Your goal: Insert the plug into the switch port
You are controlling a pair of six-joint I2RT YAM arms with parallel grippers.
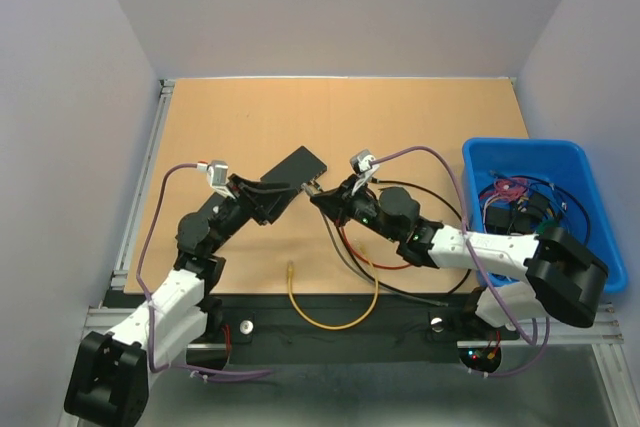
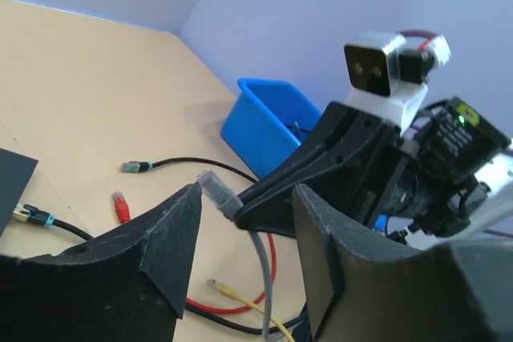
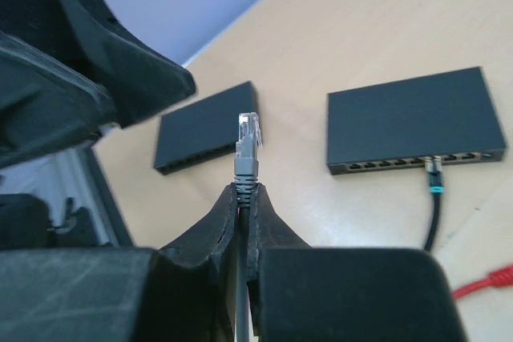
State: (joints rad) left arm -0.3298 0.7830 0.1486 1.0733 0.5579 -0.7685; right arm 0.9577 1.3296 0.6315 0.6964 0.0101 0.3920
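Observation:
My right gripper is shut on a grey cable just behind its clear plug, which points up and forward, clear of the table. Two black switches lie beyond it: a left switch with empty ports, and a right switch with a black, teal-tipped cable plugged in. In the top view my right gripper meets my left gripper beside a black switch. My left gripper is open and empty; the grey plug shows between its fingers.
A blue bin of cables stands at the right; it also shows in the left wrist view. Loose yellow, red and black cables lie near the table's front edge. A red plug and a green-tipped black cable lie on the table.

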